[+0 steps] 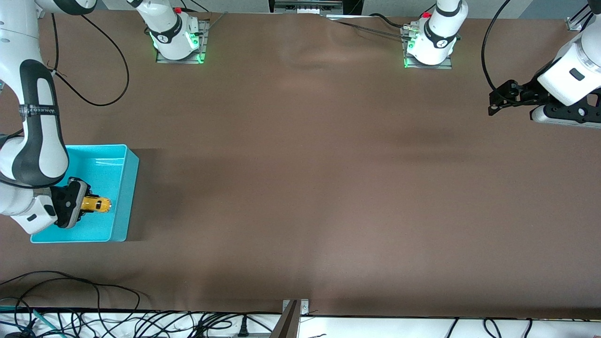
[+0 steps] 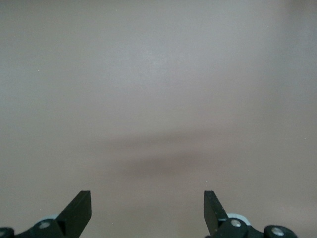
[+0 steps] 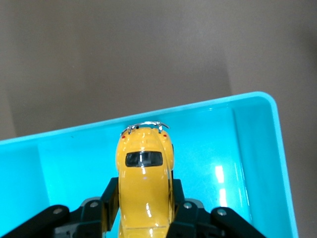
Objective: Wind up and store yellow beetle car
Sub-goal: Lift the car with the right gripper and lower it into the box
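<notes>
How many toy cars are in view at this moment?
1: the small yellow beetle toy car, held in the right gripper over the turquoise plastic bin. None appears hidden.

Brown table covering [image 1: 300, 178], faintly creased. Black cables [image 1: 94, 319] trail along the white strip nearer the front camera than the covering.

Bin [image 1: 132, 188] walls hem car [image 1: 96, 204], tabletop [image 1: 328, 188] open

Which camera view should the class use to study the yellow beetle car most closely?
The right wrist view: the yellow beetle car fills the middle, roof and rear window plain, clamped in the right tool over the turquoise bin. The front view shows it tiny. The left wrist view shows only bare table.
</notes>
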